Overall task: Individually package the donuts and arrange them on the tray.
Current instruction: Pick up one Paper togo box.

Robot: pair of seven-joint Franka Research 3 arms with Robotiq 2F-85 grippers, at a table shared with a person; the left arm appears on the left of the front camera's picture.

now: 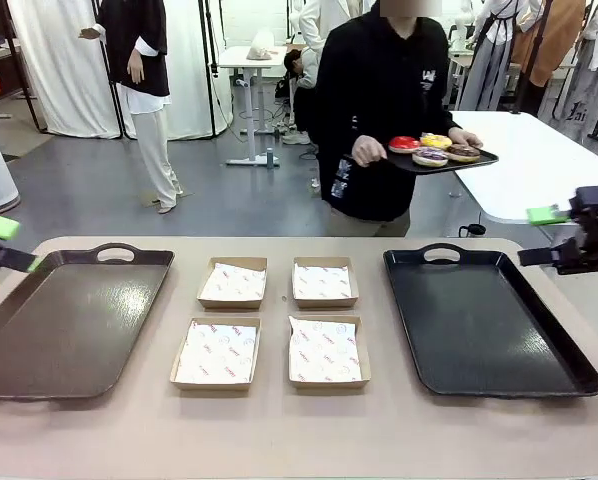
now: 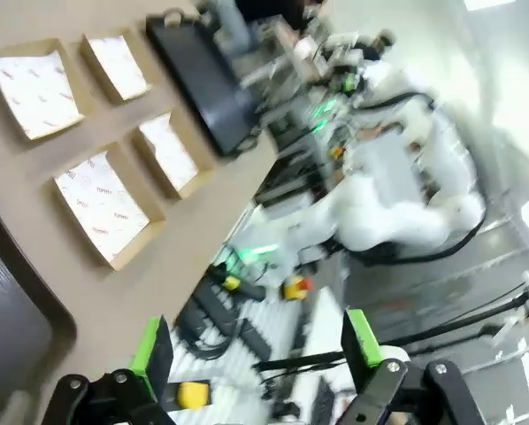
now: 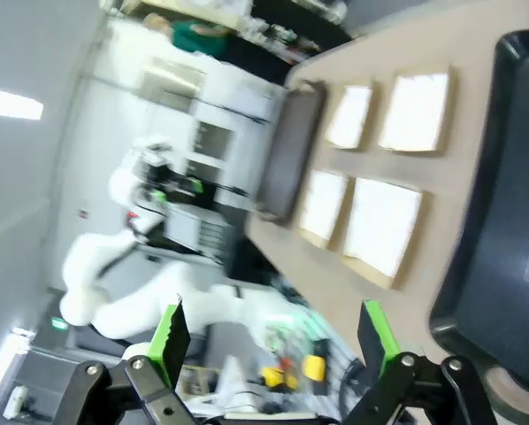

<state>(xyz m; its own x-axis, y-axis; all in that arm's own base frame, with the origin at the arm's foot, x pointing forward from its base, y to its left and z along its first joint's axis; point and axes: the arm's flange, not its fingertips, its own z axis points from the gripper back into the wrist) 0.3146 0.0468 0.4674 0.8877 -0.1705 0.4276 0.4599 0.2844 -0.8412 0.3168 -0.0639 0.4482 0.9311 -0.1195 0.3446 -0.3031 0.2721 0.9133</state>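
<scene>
At the far side, a person [image 1: 379, 110] is holding a small black tray [image 1: 476, 162] carrying four donuts [image 1: 434, 148]. On the worktop [image 1: 299, 430], four paper-lined cardboard boxes [image 1: 232, 283] are sitting two by two between a brown tray [image 1: 69, 320] at left and a black tray [image 1: 484, 320] at right. The left pincer [image 1: 19, 245] and right pincer [image 1: 527, 237] are hovering at the worktop's side edges, jaws apart.

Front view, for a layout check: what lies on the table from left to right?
Brown tray → left column of boxes → right column of boxes → black tray.
</scene>
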